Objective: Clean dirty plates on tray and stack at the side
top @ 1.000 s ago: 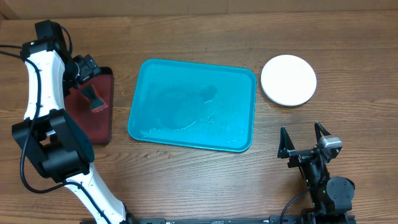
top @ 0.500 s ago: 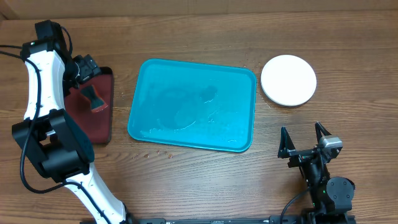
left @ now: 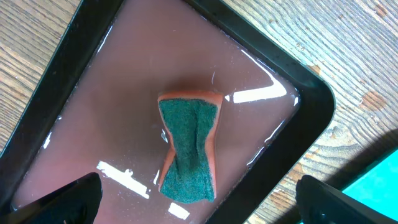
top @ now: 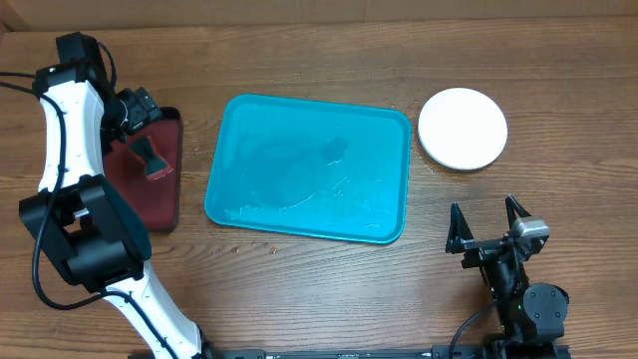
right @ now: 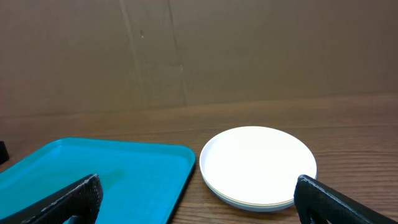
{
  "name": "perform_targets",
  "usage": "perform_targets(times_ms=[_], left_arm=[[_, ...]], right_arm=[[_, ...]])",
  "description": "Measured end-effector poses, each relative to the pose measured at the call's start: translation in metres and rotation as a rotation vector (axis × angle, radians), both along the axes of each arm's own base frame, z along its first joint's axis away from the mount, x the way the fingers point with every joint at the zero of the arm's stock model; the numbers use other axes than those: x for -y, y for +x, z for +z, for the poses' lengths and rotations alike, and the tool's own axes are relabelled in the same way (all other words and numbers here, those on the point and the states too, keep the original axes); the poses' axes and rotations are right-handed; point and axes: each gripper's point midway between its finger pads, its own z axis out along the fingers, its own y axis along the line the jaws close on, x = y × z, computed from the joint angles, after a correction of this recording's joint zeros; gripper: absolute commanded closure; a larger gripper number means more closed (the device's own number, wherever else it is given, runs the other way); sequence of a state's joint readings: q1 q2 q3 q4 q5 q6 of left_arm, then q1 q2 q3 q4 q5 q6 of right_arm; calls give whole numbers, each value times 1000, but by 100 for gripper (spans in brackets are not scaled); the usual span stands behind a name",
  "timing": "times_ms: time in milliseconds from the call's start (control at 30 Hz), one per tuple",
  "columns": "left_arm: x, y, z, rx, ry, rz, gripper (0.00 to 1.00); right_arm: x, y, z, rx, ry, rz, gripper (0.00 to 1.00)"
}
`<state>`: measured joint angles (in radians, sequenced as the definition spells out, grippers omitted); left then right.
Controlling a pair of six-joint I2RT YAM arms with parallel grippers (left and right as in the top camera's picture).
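Left gripper [left: 199,200] hangs spread wide over the sponge [left: 188,149] in the red tray [left: 118,87] at my worktop's left edge. My right gripper [top: 485,227], near the front right corner, gapes too. The plates [top: 463,129] sit stacked toward the back right corner, beside the blue tray [top: 309,168].

Looks like a robotics lab bench: wooden table [top: 299,289], plain cardboard wall [right: 249,50] behind, robot arms [top: 62,140] mounted alongside.

Left arm [top: 52,140]: white links, black joints, thin black cable [top: 64,150]. Right arm [top: 503,274]: black, silver block [top: 528,230] beside forked end effector [top: 482,204].
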<state>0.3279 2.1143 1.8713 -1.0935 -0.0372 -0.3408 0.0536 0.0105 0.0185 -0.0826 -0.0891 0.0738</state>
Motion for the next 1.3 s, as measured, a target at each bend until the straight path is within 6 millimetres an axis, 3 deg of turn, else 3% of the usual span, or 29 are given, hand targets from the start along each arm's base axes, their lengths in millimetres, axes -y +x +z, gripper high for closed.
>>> perform_targets(times_ms=[467, 600, 700, 1067, 1200, 1300], left_arm=[[2, -2, 0, -10, 1, -4, 0], [6, -9, 9, -28, 25, -12, 0], [12, -12, 28, -5, 42, -24, 0], [27, -40, 133, 196, 113, -105, 0], [40, -50, 152, 287, 142, -156, 0], [57, -60, 156, 374, 144, -197, 0]], right_arm=[[0, 0, 0, 0, 0, 0, 0], [0, 0, 0, 0, 0, 0, 0], [0, 0, 0, 0, 0, 0, 0], [0, 0, 0, 0, 0, 0, 0], [0, 0, 0, 0, 0, 0, 0], [0, 0, 0, 0, 0, 0, 0]])
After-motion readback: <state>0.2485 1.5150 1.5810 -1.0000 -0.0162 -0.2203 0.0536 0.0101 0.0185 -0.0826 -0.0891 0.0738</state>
